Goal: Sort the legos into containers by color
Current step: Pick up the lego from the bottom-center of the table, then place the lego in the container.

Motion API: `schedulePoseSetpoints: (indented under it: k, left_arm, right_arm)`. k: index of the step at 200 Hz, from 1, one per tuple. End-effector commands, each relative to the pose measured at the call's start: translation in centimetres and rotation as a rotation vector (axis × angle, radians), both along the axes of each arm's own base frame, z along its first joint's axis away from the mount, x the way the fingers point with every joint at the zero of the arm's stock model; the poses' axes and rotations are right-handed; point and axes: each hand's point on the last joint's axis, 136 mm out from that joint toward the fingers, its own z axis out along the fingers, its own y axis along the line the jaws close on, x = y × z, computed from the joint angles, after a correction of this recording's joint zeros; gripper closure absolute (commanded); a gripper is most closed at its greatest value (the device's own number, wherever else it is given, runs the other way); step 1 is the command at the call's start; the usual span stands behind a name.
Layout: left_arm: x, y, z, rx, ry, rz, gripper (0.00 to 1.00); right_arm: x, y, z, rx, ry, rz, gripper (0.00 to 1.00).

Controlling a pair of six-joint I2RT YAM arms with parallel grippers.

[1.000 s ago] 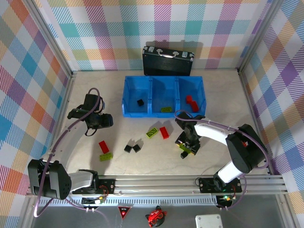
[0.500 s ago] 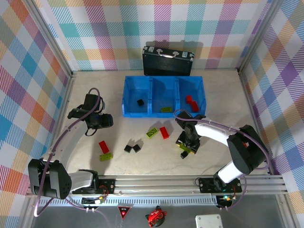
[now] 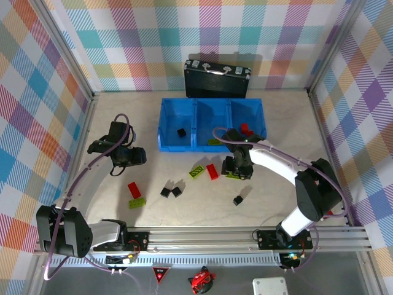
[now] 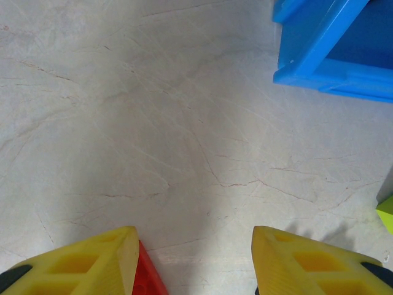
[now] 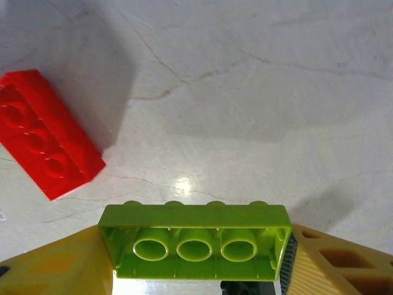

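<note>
The right pincer [image 3: 237, 167] pinched a lime brick [image 5: 195, 241] near the bin [image 3: 184, 147], probably due next over its middle compartment, while the left pincer [image 4: 193, 261] hung spread.

You had a black hard case with a metal handle [image 3: 217, 83] standing at the far edge of the pale marbled tabletop [image 3: 123, 110], against the pastel plaid wall [image 3: 184, 31]. A silver aluminium rail [image 3: 202, 236] ran along your near edge.

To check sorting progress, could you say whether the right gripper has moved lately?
Yes. The right gripper, shut on a lime-green brick, moved away from the black cube toward the blue bin.
</note>
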Motion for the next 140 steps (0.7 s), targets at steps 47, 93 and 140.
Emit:
schedulePoseSetpoints:
  k: [47, 93, 140]
  left_arm:
    - [0.0, 0.6, 0.3, 0.014, -0.016, 0.003, 0.48]
    - [0.0, 0.7, 0.5, 0.017, -0.022, 0.005, 0.48]
    - [-0.1, 0.8, 0.5, 0.02, -0.022, 0.006, 0.48]
  right_arm:
    - [4.3, 3.2, 3.2, 0.002, -0.066, 0.141, 0.38]
    - [8.5, 5.6, 4.7, 0.001, -0.134, 0.158, 0.37]
    - [11.9, 7.5, 4.4, -0.004, -0.173, 0.149, 0.37]
